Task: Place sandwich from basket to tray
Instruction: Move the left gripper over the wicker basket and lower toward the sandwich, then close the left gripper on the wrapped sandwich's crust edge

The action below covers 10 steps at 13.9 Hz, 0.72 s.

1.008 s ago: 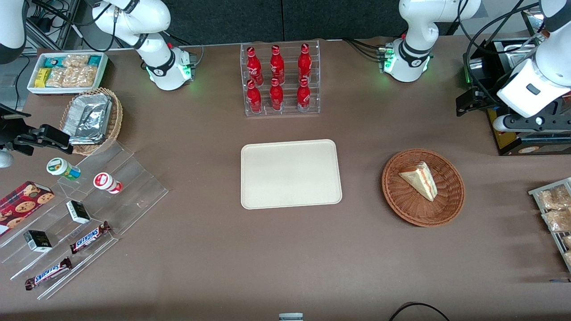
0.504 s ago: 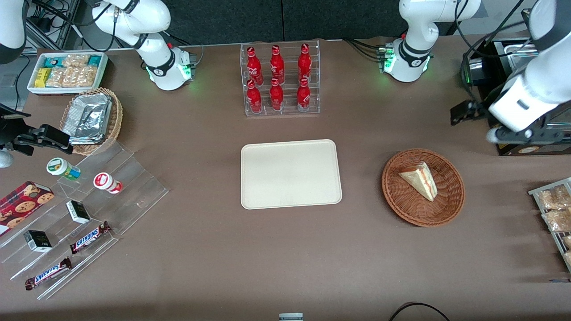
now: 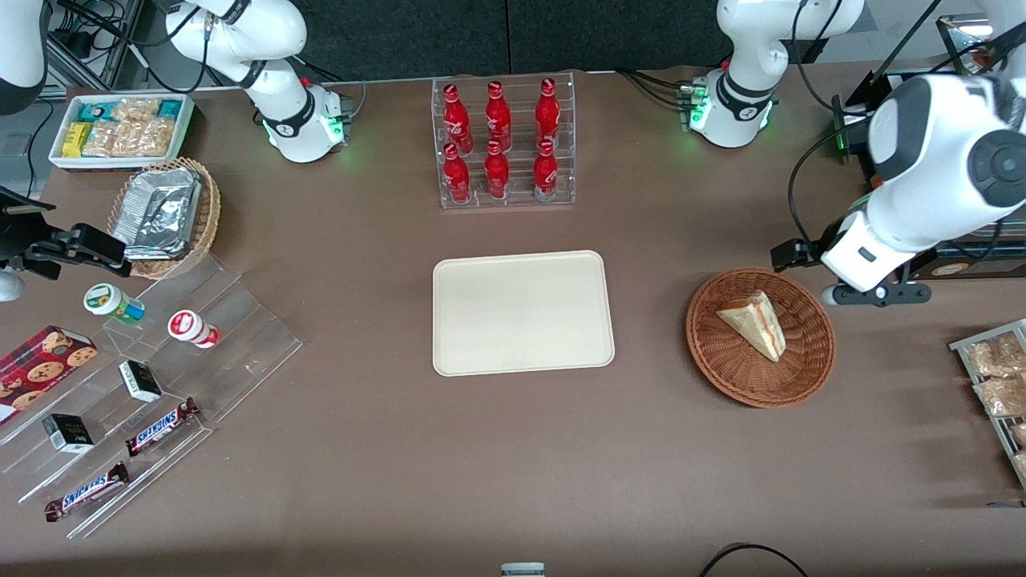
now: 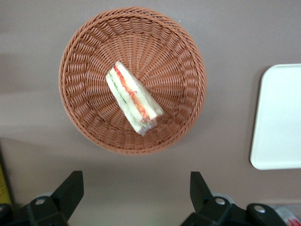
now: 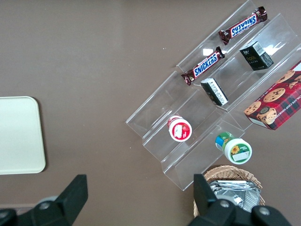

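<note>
Left arm's end effector hangs above the worktop, just off the basket rim, on the side farther from the front camera and toward the working arm's end; fingers spread wide, nothing between them. Sandwich lies in the basket, roughly centred, on its side, filling edge up: red and green layers visible in the wrist view, point of the wedge aimed at the rim, not touching the end effector. Basket sits on the worktop toward the working arm's end, well apart from the tray. Tray is mid-worktop, flat, bare. Rack of red bottles stands farther from the front camera than the tray. Toward the parked arm's end: clear stepped display with two Snickers bars, small dark boxes, two lidded cups, a cookie box; tan wicker basket with foil containers; white tray of snack packets farther from the camera than that.
</note>
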{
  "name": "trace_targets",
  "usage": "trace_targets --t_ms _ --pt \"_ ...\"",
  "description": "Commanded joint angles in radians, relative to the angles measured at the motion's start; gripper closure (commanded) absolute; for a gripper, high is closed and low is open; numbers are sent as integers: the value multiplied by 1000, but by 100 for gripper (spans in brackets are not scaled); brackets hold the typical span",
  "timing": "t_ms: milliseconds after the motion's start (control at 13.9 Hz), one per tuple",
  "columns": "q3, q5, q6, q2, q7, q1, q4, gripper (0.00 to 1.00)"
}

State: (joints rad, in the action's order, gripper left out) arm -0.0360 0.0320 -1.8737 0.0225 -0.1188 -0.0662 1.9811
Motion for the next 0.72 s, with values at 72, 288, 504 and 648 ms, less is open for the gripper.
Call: trace_targets --t_ms 72,288,504,648 --pt "22 -7 -189 -16 -94 2 131 0" --pt "22 -14 -291 5 -200 2 176 0" --pt "21 -14 -346 45 -375 2 186 0" --pt "21 -20 -360 66 -459 2 188 0"
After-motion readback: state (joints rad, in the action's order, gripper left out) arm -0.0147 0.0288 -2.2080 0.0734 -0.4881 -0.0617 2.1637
